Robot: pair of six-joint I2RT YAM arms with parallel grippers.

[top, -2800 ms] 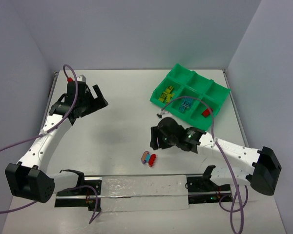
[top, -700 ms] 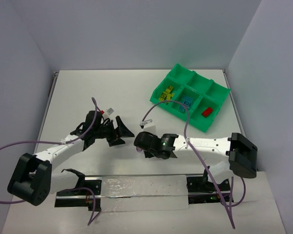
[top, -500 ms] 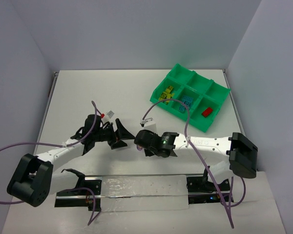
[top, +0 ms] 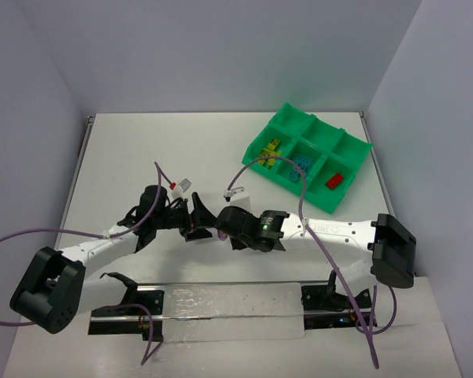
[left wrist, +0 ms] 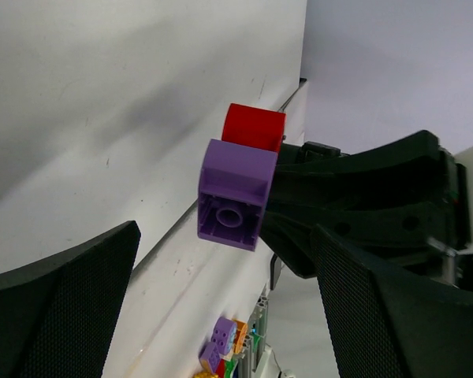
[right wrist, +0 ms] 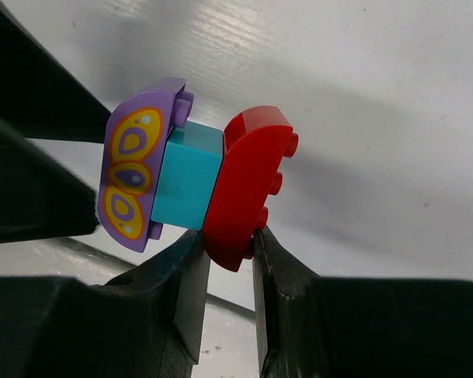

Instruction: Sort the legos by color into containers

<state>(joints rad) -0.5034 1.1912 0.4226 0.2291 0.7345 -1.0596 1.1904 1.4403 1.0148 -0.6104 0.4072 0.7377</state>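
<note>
Legos pinched over the surface

The stack of three legos (right wrist: 191, 185), purple brick (left wrist: 235, 193), cyan brick (right wrist: 185, 187) and red brick (right wrist: 244, 185), hangs over the white surface (top: 165, 150). My right jaws clamp its red end. My left jaws gape wide, facing the purple end. The green tray (top: 298, 124) sits well apart.

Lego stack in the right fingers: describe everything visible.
The lego stack is three glossy plastic bricks pressed together: a purple brick printed with yellow ovals, a cyan brick in the middle, and a rounded red brick with side studs. The fingers of the right gripper pinch the red brick's lower edge. The open left gripper flanks the purple end, no contact visible.
</note>
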